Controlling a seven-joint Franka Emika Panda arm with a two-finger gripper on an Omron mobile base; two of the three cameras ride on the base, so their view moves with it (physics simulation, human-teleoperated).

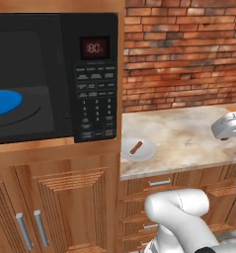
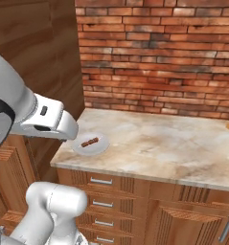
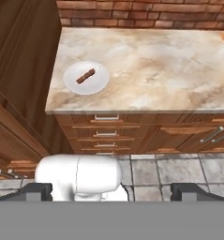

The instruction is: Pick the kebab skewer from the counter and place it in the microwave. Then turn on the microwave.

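Pretty much nothing is ticked off yet, as far as I can tell. The little brown-orange kebab skewer (image 3: 85,75) is lying on a small round white plate (image 3: 98,82) near the left front corner of the beige stone-look tabletop (image 3: 146,61), right next to the wooden cabinet side. In the left base view you can see the same skewer (image 1: 136,147) on its plate just to the right of the big black microwave (image 1: 96,74).

The microwave door looks open: you can see straight into the cavity, with the blue round plate (image 1: 3,102) sitting inside with nothing on it. The red display (image 1: 94,48) is lit, but I can't read anything useful from it.

The tool (image 3: 111,193) is spread as wide as it goes, its two dark fingertips (image 3: 36,191) far apart at the bottom of the hand view, and it's holding nothing. It's hanging well above and back from the tabletop, looking down at the drawers and floor tiles, so it's nowhere near the skewer.

So my read: everything's left. Get down to the skewer, grab it, carry it left onto the blue plate, close the door, then hit the start button on the panel (image 1: 96,106).
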